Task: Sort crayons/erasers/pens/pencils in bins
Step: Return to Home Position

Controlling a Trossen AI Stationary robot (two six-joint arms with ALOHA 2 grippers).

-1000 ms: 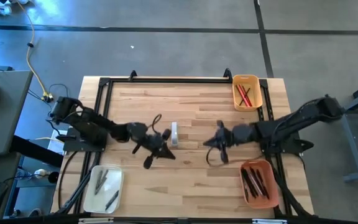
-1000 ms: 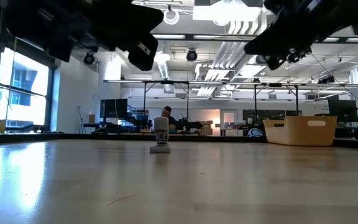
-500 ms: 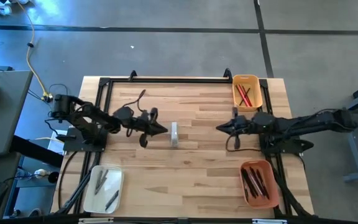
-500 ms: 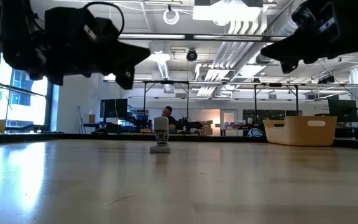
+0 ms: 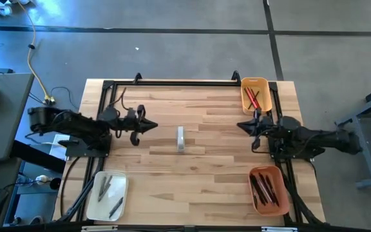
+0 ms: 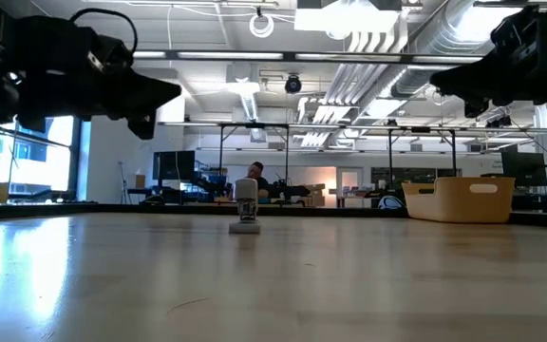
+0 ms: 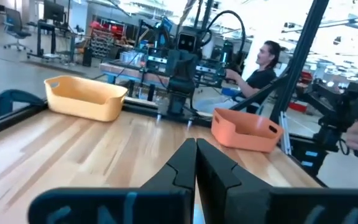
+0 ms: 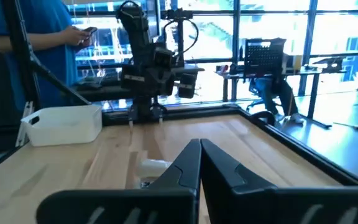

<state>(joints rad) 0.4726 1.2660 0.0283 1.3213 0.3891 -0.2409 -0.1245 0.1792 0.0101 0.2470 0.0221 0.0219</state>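
On the table's lower-left corner in the high view, the cream-white bin (image 5: 94, 209) holds a few grey sticks (image 5: 105, 185). The left gripper (image 5: 153, 126) hangs above the table's left side, jaws clenched on nothing. A small white object (image 5: 181, 138) sits mid-table. The right gripper (image 5: 239, 125), likewise pinched together and empty, hovers near the yellow bin (image 5: 256, 80), which holds red and black pencils (image 5: 253, 98). The orange bin (image 5: 266, 169) holds dark pens (image 5: 263, 189).

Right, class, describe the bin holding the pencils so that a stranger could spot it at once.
Start from the wooden table seen from above and go to its top right corner. The small yellow bin sits there; unlike the larger orange bin and the white bin, it holds thin red and black pencils.
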